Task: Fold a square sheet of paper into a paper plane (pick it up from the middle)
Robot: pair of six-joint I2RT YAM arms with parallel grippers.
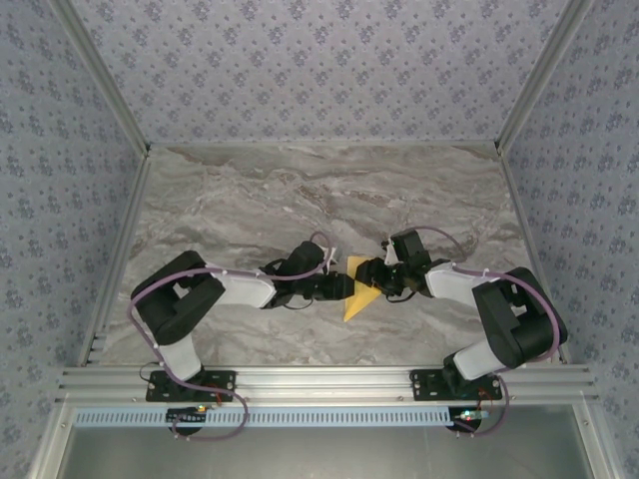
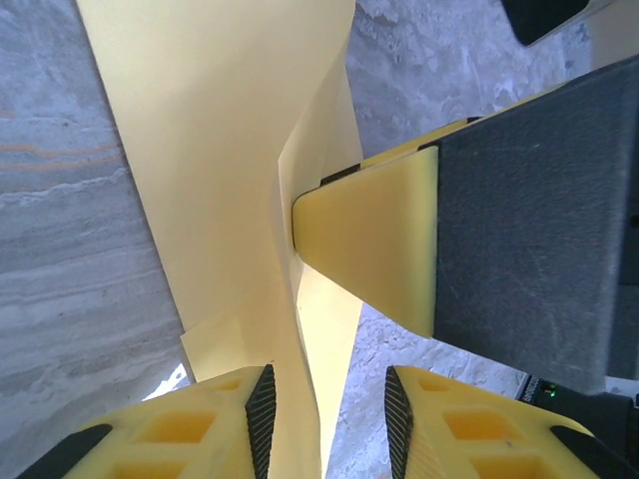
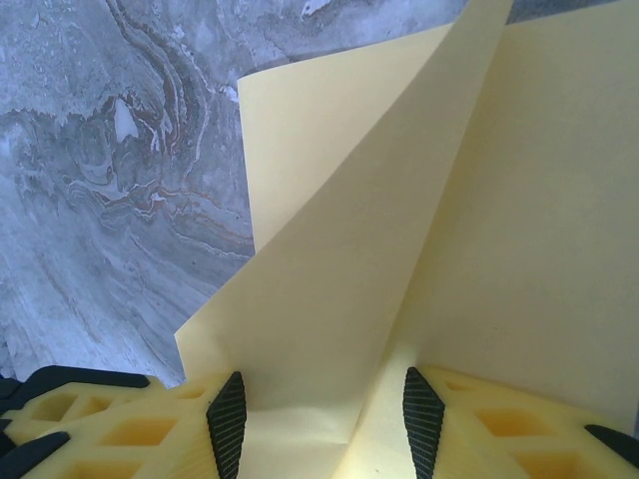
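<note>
The square sheet of paper (image 1: 359,296) is pale yellow, creased and partly folded, and stands up off the marble table between the two arms. My right gripper (image 1: 375,278) comes in from the right. In the right wrist view its jaws (image 3: 324,404) are part open around the folded paper (image 3: 399,249), which fills the gap between the pads. My left gripper (image 1: 342,287) comes in from the left. It is open (image 2: 329,399): the paper (image 2: 220,150) runs along its left pad (image 2: 261,414) and bare table shows before the right pad. One right-gripper finger (image 2: 379,239) presses on the fold.
The grey-veined marble table (image 1: 300,190) has patterned walls on three sides and metal rails along its left and right edges. An aluminium frame (image 1: 319,384) runs along the near edge, where the two arm bases are bolted.
</note>
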